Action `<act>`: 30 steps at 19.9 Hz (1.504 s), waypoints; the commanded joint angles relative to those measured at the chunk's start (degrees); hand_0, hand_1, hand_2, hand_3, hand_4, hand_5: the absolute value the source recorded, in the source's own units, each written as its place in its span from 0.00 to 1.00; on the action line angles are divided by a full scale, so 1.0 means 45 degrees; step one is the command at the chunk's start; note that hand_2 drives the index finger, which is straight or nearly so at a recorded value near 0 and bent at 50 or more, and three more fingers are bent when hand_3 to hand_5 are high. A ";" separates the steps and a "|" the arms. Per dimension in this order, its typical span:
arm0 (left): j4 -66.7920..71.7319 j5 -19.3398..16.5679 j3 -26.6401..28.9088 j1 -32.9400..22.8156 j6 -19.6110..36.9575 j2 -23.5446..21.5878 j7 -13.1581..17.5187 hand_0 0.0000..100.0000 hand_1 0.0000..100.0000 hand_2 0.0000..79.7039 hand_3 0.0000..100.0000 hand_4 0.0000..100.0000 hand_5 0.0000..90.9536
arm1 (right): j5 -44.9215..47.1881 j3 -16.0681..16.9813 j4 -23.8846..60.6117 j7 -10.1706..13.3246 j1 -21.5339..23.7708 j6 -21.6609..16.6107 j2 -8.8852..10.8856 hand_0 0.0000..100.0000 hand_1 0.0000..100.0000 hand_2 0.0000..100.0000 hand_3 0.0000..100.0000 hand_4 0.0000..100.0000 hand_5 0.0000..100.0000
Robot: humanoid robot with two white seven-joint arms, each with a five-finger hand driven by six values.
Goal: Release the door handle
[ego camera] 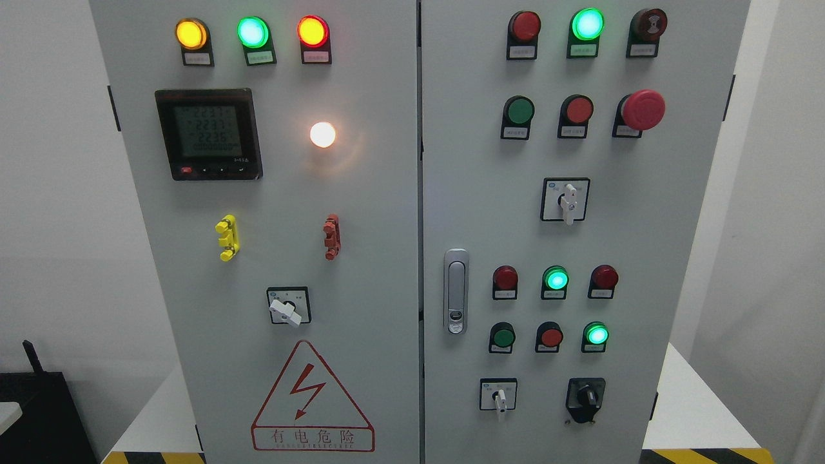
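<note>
A grey electrical cabinet fills the head view, with a left door (271, 258) and a right door (580, 225), both closed along the centre seam. The silver door handle (456, 291) sits upright on the right door's left edge, flush in its recess, with nothing touching it. Neither of my hands nor any arm shows in this view.
The doors carry lit indicator lamps, push buttons, a red emergency stop (642, 109), rotary switches (565, 201), a digital meter (208, 134) and a warning triangle (312, 399). White walls flank the cabinet. A black object (35, 412) stands at the lower left. Yellow-black floor tape (706, 455) runs below.
</note>
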State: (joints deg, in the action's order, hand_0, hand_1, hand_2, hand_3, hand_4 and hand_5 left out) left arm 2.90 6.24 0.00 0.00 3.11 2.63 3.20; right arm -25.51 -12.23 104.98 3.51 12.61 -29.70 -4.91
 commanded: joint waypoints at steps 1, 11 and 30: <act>0.0000 0.0000 0.0215 0.0332 -0.0008 0.0001 -0.0008 0.12 0.39 0.00 0.00 0.00 0.00 | -0.4811 0.0510 0.0479 0.0233 -0.0340 -0.0372 -0.0139 0.46 0.21 0.00 0.60 0.57 0.56; 0.0000 0.0000 0.0215 0.0332 -0.0008 0.0001 -0.0008 0.12 0.39 0.00 0.00 0.00 0.00 | -0.8998 0.0492 0.1574 0.0352 -0.2079 0.2361 -0.0353 0.34 0.23 0.00 0.78 0.79 0.87; 0.0000 0.0000 0.0215 0.0332 -0.0008 0.0001 -0.0008 0.12 0.39 0.00 0.00 0.00 0.00 | -1.1674 -0.1167 0.1906 0.0176 -0.3368 0.6151 -0.0646 0.38 0.24 0.00 0.56 0.56 0.68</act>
State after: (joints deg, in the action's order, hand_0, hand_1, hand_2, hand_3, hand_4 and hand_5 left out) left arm 2.90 6.24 0.00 0.00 3.11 2.64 3.20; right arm -75.95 -12.92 112.55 4.48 -0.26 -3.74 -7.18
